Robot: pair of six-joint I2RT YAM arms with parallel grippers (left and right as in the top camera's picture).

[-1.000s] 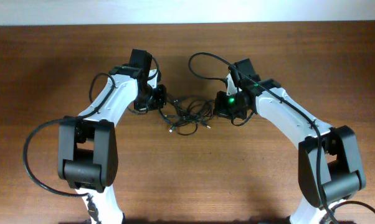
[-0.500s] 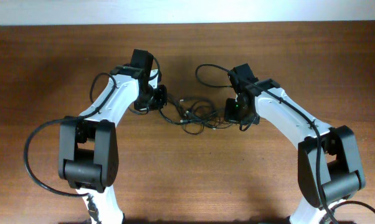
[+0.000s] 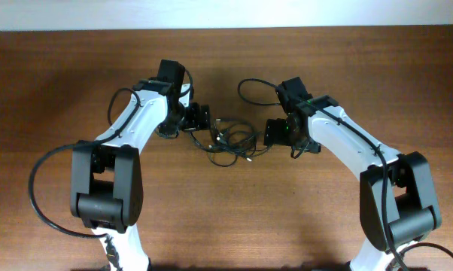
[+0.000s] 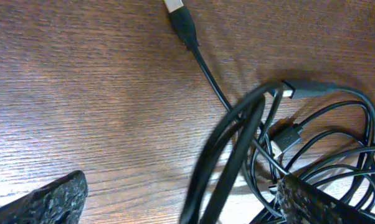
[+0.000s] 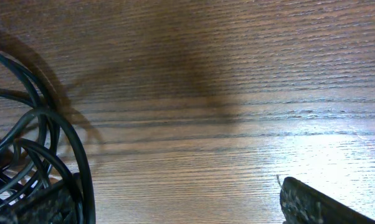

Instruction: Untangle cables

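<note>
Overlapping cables (image 3: 228, 141) hide knot; plug (image 4: 181, 22) tip cropped, L wrist view.

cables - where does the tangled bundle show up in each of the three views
overhead: the cables lie bunched mid-table, between the left gripper and the right gripper.
left wrist: the cables fill the right half, with one plug end up at the top edge.
right wrist: the cables show only as loops at the lower left.
shared landmark: the brown wood-grain table, under the cables in all three views.
</note>
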